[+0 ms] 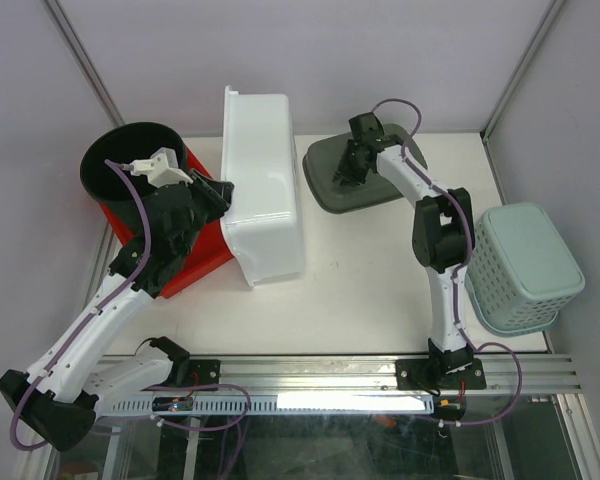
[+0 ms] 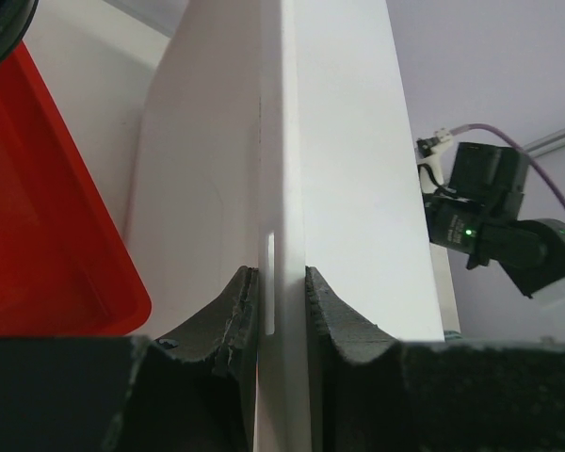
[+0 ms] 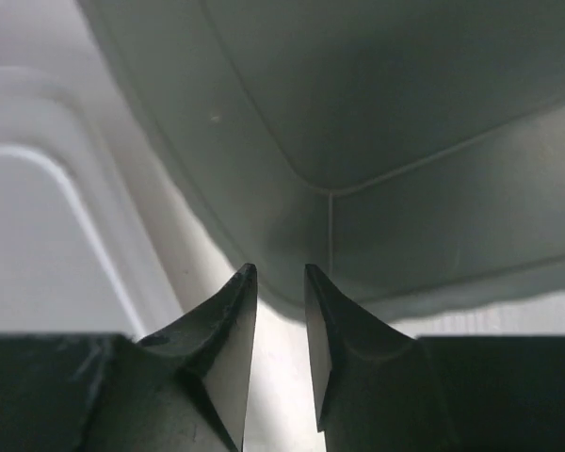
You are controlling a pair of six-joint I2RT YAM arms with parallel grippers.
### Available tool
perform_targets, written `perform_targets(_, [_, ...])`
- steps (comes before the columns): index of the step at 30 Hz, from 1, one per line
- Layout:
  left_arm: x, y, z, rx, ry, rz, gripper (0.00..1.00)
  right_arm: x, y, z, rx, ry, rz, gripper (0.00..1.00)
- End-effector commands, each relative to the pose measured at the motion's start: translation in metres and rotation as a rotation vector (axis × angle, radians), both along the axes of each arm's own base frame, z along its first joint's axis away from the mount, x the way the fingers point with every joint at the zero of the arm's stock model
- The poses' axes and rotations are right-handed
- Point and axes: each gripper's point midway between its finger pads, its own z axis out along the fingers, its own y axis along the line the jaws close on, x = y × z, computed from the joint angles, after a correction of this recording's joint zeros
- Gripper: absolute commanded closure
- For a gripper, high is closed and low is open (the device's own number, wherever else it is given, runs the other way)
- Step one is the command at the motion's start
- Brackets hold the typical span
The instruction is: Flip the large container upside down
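Observation:
The large white container lies tipped on its side in the middle of the table, its opening facing left. My left gripper is shut on its long rim; in the left wrist view both pads press the thin white wall, with the gripper astride it. My right gripper is at the back, at the near edge of a grey tray. In the right wrist view its jaws stand narrowly apart at the tray's rim. Whether they touch the rim is unclear.
A red bin and a black bucket stand close on the left of the container. A pale green basket sits at the right edge. The white container's side is just left of the right gripper.

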Motion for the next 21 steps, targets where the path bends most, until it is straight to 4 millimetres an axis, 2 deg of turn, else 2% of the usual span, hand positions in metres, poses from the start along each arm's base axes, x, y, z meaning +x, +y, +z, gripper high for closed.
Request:
perform_targets(1, [-0.003,0.006,0.0,-0.006,-0.006,0.019,1.0,0.017,0.011,0.009,0.04,-0.02,-0.049,0.72])
perform_targets(3, [-0.004,0.008,-0.001,-0.003,-0.005,0.021,1.0,0.01,0.001,0.002,-0.005,-0.001,-0.057,0.76])
perform_targets(6, [-0.004,0.009,0.0,-0.001,-0.007,0.026,1.0,-0.003,-0.025,-0.004,-0.086,0.01,-0.08,0.77])
perform_targets(8, [-0.004,0.008,0.0,0.0,-0.006,0.024,1.0,-0.014,-0.05,-0.01,-0.138,0.03,-0.101,0.77])
perform_targets(13, [-0.005,0.01,0.003,-0.001,-0.016,0.027,1.0,-0.045,-0.127,-0.02,-0.245,0.131,-0.181,0.78])
perform_targets(14, [-0.005,0.01,0.003,0.0,-0.015,0.028,1.0,-0.047,-0.141,-0.015,-0.274,0.124,-0.206,0.79])
perform_targets(17, [-0.004,0.008,0.002,-0.002,-0.01,0.02,1.0,-0.05,-0.165,0.011,-0.326,0.07,-0.247,0.79])
perform_targets(19, [-0.004,0.007,0.0,-0.004,-0.005,0.02,1.0,-0.047,-0.163,0.04,-0.323,-0.002,-0.253,0.79])
perform_targets(21, [-0.003,0.007,-0.001,-0.005,-0.002,0.021,1.0,-0.043,-0.148,0.066,-0.313,-0.081,-0.235,0.79])
